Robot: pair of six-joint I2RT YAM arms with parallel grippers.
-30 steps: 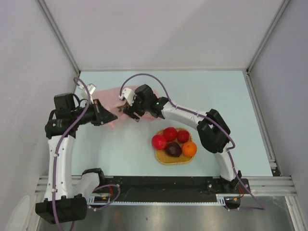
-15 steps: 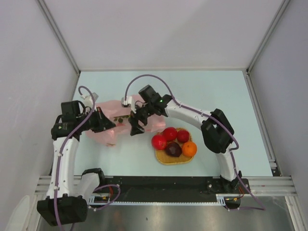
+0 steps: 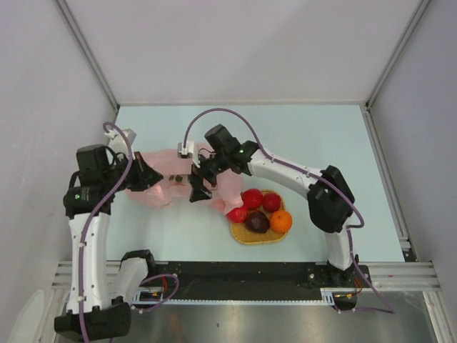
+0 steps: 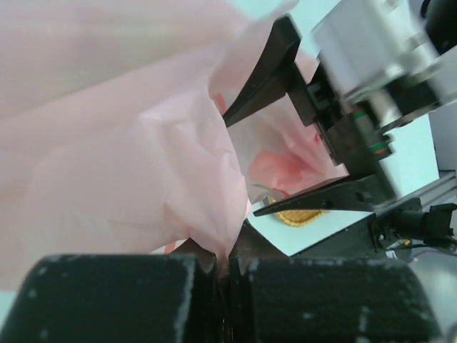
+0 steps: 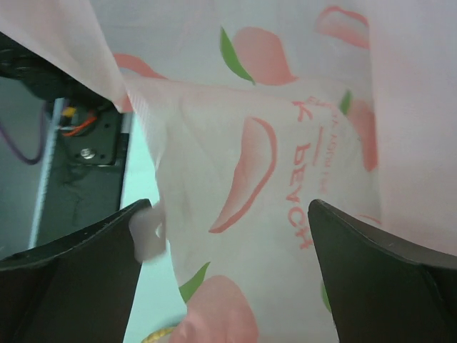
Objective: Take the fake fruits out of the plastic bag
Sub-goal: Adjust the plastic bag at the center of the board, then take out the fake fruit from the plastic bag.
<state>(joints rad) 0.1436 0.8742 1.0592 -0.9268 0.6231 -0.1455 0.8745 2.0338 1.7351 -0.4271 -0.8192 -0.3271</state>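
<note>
Judge plastic bag (image 3: 168, 193) light, limp, slippery; pinch bunched folds, as with left gripper (image 4: 227, 261) clamped on it, right gripper (image 3: 197, 183) gaping beside it.

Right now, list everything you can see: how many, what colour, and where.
bag: one, pink, left of centre, its edge over one red fruit
red fruits: three, red, on the mat
purple fruit: one, dark purple, on the mat, near side
orange fruit: one, orange, on the mat, near right
mat: one, tan, right of the bag
table: one, pale blue
left gripper: shut, pinching the bag
right gripper: open, at the bag
</note>
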